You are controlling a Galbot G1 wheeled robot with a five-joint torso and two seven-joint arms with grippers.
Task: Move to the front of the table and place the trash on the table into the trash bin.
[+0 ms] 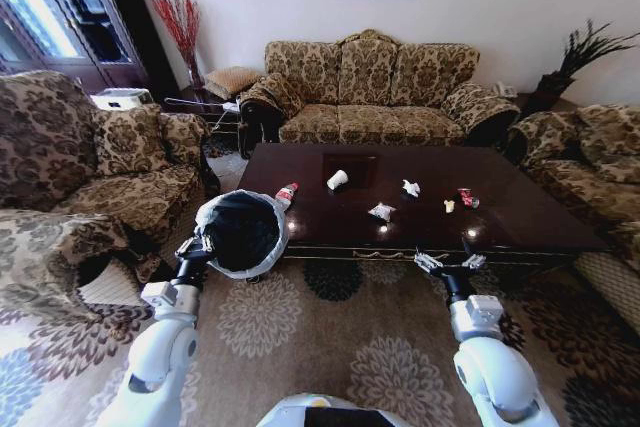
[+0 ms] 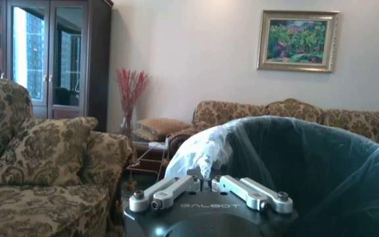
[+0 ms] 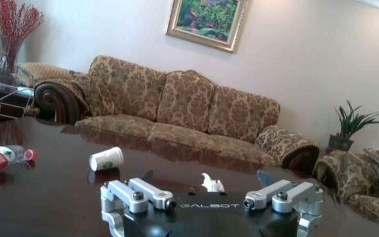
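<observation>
Head view: the bench (image 1: 520, 209) stands just ahead, its near edge facing the robot, litter spread well apart on the glossy top: bottle (image 1: 287, 193) at the near left edge, paper cup (image 1: 338, 180) farther back, white wrappers (image 1: 381, 212) mid-top, crushed can (image 1: 466, 198) to the right. The left tool (image 1: 203, 244) carries the trash bin (image 1: 262, 252) by its rim, mouth tipped toward the camera beside the bench's left corner, presumably so the bin sits close to the litter for short drops. The right tool (image 1: 449, 263) hovers at the bench's front edge, fingers spread, empty. Left wrist view: the left tool (image 2: 210, 185) has its fingers drawn together on the white bag-covered rim of the bin (image 2: 321, 168); the contact itself is partly hidden, so the grip looks firm but I can't confirm it. Right wrist view: the right tool (image 3: 209, 200) is wide open over the dark top, holding nothing, with cup (image 3: 106, 159) and bottle (image 3: 2, 157) lying ahead of it.
</observation>
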